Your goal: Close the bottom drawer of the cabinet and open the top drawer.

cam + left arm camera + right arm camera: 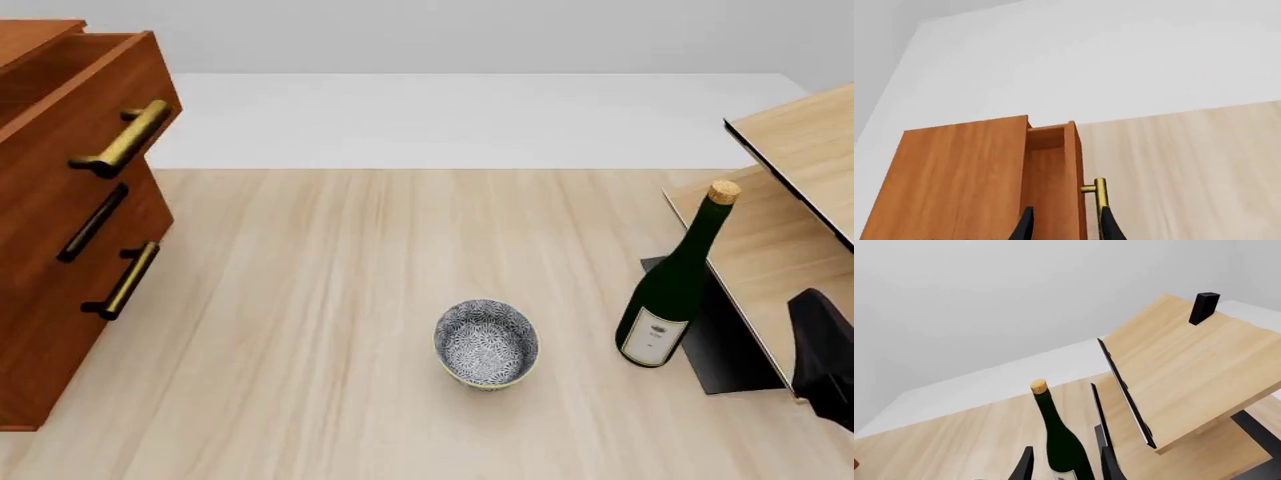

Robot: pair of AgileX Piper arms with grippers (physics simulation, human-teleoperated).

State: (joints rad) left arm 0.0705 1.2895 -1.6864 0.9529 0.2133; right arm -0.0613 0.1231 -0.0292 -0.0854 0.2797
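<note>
The reddish-brown cabinet (24,395) stands at the table's left edge. Its top drawer (80,105) is pulled out, with its brass handle (123,138) sticking forward. The bottom drawer (54,335) sits level with the middle drawer's front. In the left wrist view, the cabinet top (954,175) and the open top drawer (1047,165) show from above. My left gripper (1066,212) is open over the drawer's front panel, with the brass handle (1099,192) right by one finger. My right gripper (1066,467) is open and holds nothing, near the table's right edge (817,345).
A patterned bowl (486,343) sits mid-table. A green corked wine bottle (674,285) stands right of it, close in front of my right gripper (1061,440). A pale wooden shelf unit (801,200) on a black base (727,350) fills the right side.
</note>
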